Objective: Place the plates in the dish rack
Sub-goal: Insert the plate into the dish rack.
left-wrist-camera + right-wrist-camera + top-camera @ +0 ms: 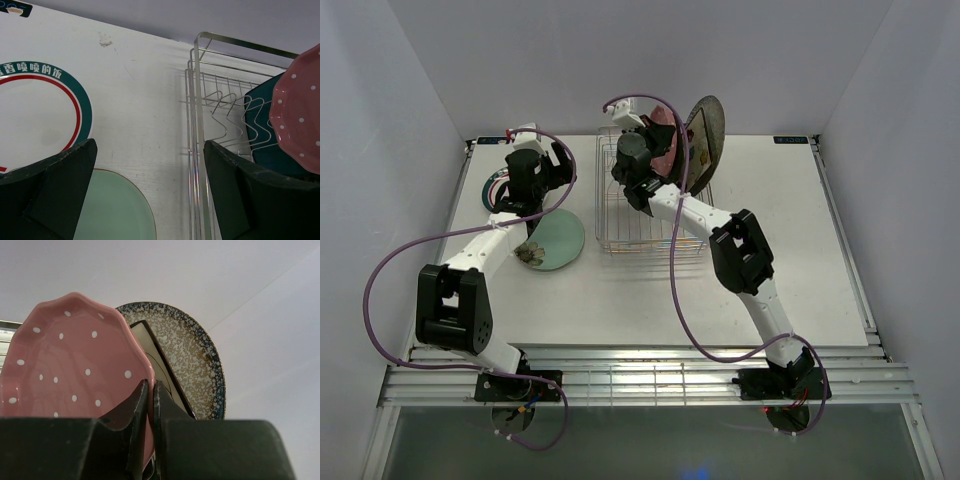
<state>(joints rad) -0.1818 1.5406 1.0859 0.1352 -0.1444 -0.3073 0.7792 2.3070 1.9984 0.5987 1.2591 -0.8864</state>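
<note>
Rack end: the right end effector point(150, 386) is pinched shut on the rim of the pink white-dotted scalloped plate point(75, 355), held on edge over the far end of the rectangular silver wire dish rack point(620, 225). Behind it, also on edge, are a dark-edged square plate point(162, 362) and then the speckled grey round plate point(195, 345). A dark teal square plate point(265, 150) stands among the prongs.

Left side: the left end effector point(150, 165) is spread wide and empty above the white worktop point(140, 100), just beside the rack. The white round plate with teal-and-red rim point(35, 120) and the mint green round plate point(115, 210) lie flat there.
</note>
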